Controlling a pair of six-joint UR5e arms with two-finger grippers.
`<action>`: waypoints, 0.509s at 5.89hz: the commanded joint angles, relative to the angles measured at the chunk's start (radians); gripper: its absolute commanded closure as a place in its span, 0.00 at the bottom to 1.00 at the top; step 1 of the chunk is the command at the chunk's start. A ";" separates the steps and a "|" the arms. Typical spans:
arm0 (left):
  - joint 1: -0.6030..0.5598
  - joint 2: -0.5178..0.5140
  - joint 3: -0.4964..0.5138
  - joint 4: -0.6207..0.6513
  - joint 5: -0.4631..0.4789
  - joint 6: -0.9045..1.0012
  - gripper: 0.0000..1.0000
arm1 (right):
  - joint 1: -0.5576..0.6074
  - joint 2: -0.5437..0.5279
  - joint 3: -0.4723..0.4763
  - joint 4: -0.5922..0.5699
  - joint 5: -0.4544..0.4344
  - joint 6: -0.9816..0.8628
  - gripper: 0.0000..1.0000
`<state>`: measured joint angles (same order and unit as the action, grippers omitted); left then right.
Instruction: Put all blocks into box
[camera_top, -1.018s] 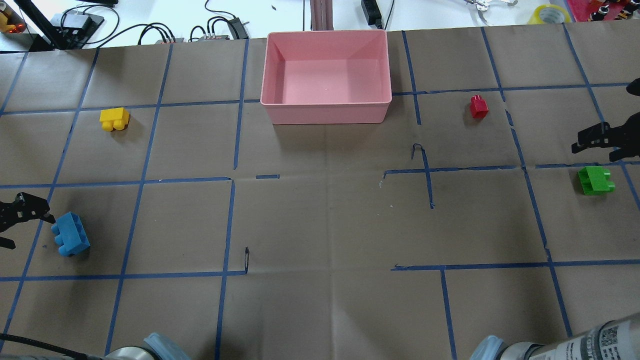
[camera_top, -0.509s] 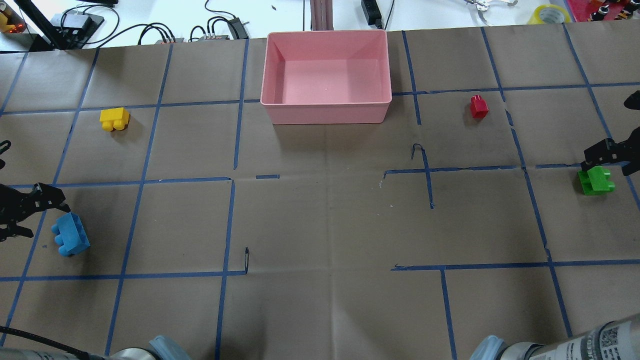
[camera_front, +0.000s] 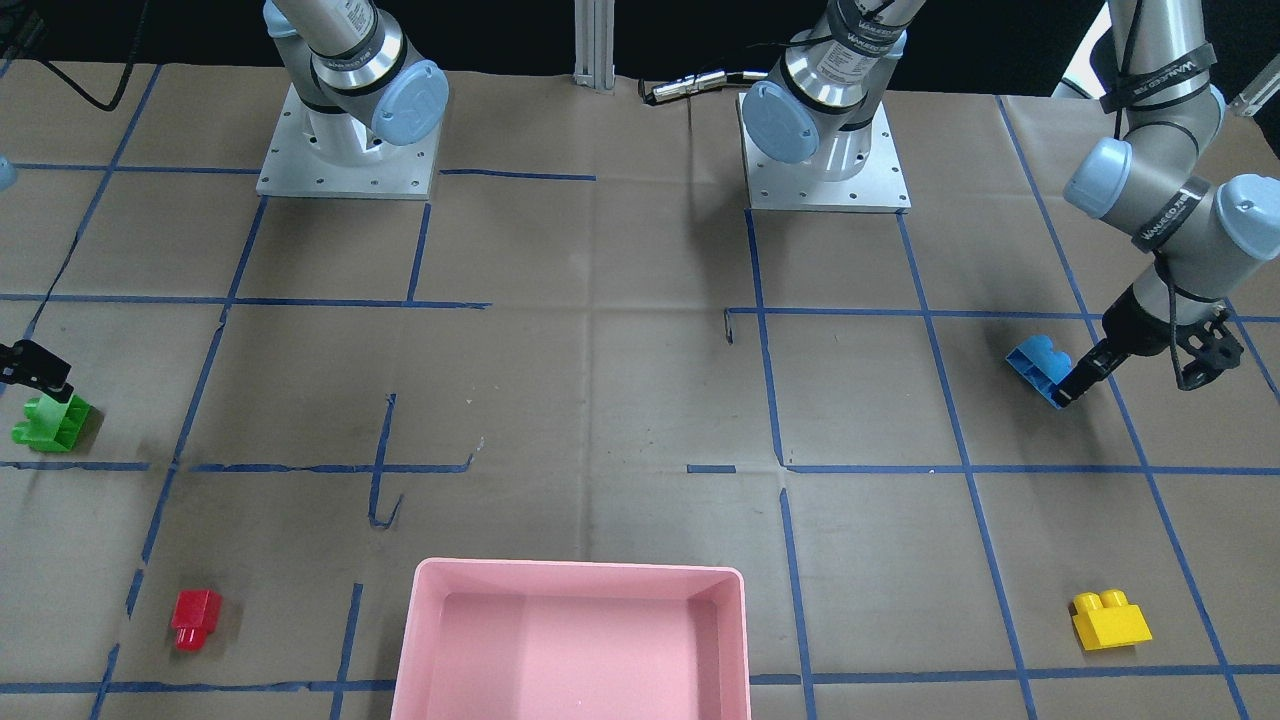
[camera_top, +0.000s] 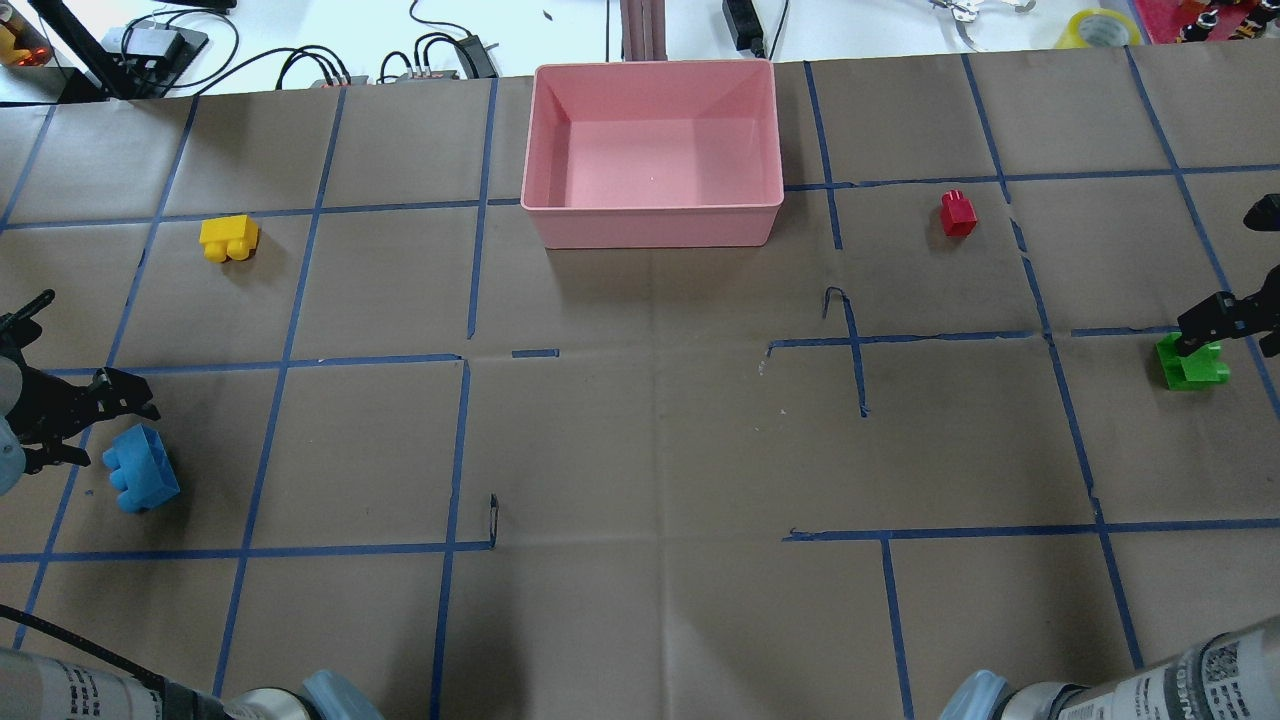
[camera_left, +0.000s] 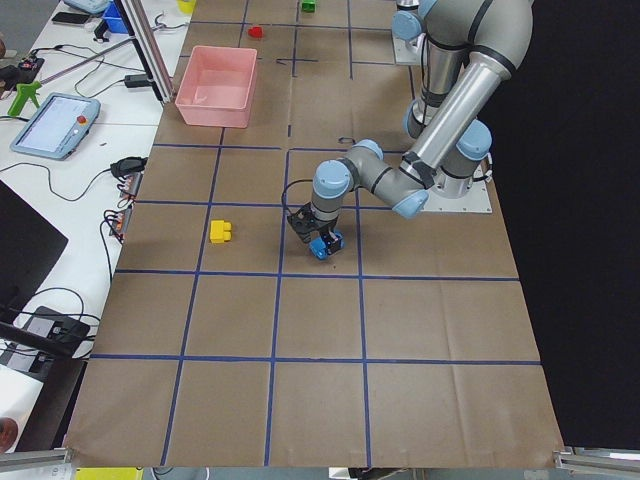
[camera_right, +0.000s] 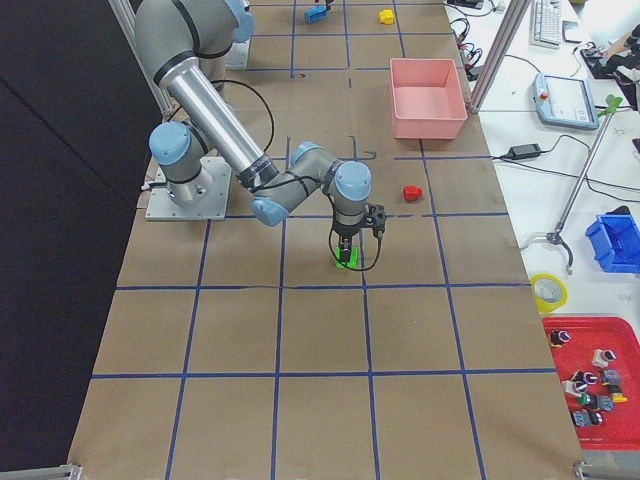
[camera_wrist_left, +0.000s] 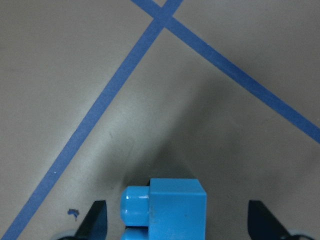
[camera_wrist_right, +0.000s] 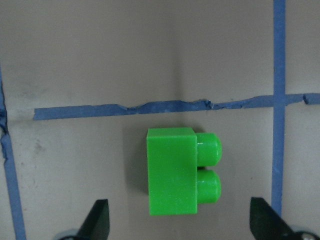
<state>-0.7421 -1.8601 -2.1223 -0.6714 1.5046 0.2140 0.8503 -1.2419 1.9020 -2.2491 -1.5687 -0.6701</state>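
A table (camera_top: 640, 450) covered in brown paper and marked with a blue tape grid holds the pink box (camera_top: 650, 226) at its far middle edge, and you can see that the box has nothing in it. All four blocks lie on the paper, well apart from the box and from each other. The left gripper (camera_wrist_left: 180, 225) hovers low over the blue block (camera_top: 140, 470) at the near left with its jaws spread wide, and the block sits between them. The right gripper (camera_wrist_right: 181, 221) is just as wide open above the green block (camera_top: 1190, 362) at the right edge, which lies on its side with its studs pointing toward one finger. The yellow block (camera_top: 229, 238) rests at the far left, and the small red block (camera_top: 957, 214) to the right of the box. You appear to be at the first step, with both arms lining up a pick. Next, each gripper likely needs to drop until its fingers flank its block, close firmly, then lift and carry it to the box.
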 joint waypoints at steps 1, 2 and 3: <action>0.006 -0.016 -0.056 0.080 0.002 0.004 0.01 | 0.001 0.035 0.003 -0.058 0.001 0.000 0.01; 0.009 -0.016 -0.056 0.082 0.006 0.042 0.01 | -0.001 0.035 0.011 -0.059 0.001 0.000 0.01; 0.030 -0.013 -0.056 0.081 0.006 0.060 0.02 | -0.001 0.042 0.014 -0.059 0.001 0.000 0.01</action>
<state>-0.7276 -1.8743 -2.1758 -0.5939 1.5098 0.2530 0.8503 -1.2059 1.9117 -2.3068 -1.5678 -0.6704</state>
